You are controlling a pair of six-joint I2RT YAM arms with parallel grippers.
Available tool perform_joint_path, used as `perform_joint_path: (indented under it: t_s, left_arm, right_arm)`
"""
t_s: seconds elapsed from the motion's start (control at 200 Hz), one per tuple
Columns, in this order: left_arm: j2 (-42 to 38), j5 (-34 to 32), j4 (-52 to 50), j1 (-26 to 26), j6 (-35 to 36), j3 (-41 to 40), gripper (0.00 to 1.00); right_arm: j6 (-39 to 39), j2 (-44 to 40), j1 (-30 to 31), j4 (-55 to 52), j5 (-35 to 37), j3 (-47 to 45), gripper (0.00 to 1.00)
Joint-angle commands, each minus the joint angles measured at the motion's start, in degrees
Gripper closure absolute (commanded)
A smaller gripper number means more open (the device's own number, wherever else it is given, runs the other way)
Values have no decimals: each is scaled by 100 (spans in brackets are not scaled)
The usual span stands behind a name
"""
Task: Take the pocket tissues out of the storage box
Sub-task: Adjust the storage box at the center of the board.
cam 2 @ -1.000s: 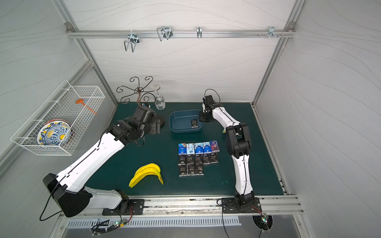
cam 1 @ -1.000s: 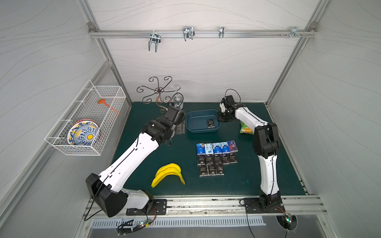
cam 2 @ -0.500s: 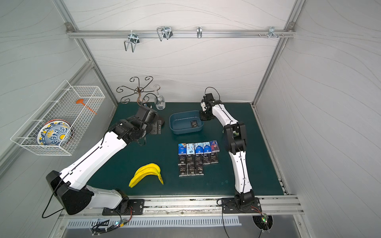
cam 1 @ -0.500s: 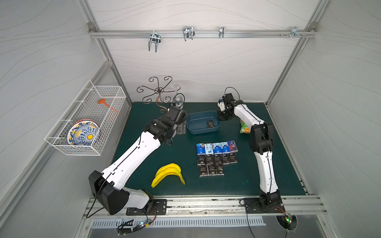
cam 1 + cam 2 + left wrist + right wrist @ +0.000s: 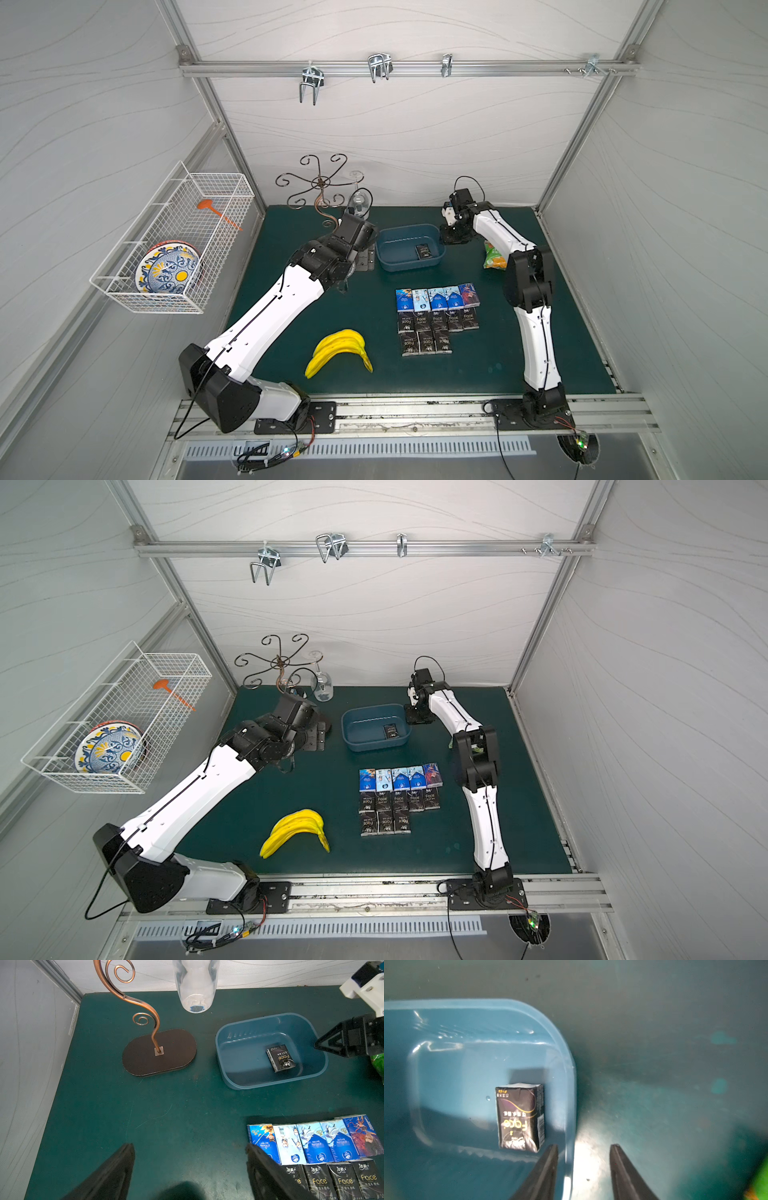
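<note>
Your parted, empty right gripper (image 5: 584, 1146) straddles the storage box (image 5: 488, 1004) rim: closing there would likely grab the wall, not the Face tissue packet (image 5: 520, 1118).

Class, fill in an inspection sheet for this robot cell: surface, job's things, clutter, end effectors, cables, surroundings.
Surface: green mat, lightly scuffed.
Job's things: storage box holds one black Face packet; thirteen pocket tissues lie in three rows on the mat.
Clutter: bananas, snack bag, glass stand with wine glass.
End effectors: left end effector open, empty; right end effector open, fingers either side of the box's rim.
Cables: black cable loops above the right wrist.
Surroundings: white panel walls, aluminium rail with hooks, wire basket holding a plate.
</note>
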Motion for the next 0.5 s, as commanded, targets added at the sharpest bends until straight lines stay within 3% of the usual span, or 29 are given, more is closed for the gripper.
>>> perform_joint_path:
  t_s: [0.0, 0.145, 0.285, 0.33, 0.495]
  left_arm:
    - [69, -16, 106, 32, 36, 98, 12]
    - [78, -16, 98, 23, 19, 105, 12]
    - [52, 17, 80, 31, 34, 91, 12]
    - [35, 16, 79, 31, 45, 88, 12]
    - [25, 22, 58, 29, 80, 79, 12]
  right_arm:
    - [-91, -662, 366, 139, 674, 25, 50]
    - [-249, -505, 810, 37, 1149, 240, 44]
    - [-99, -11, 983, -197, 1121, 681, 40]
    - [-62, 98, 1024, -162, 1074, 713, 33]
    - [40, 513, 1115, -188, 1213, 983, 31]
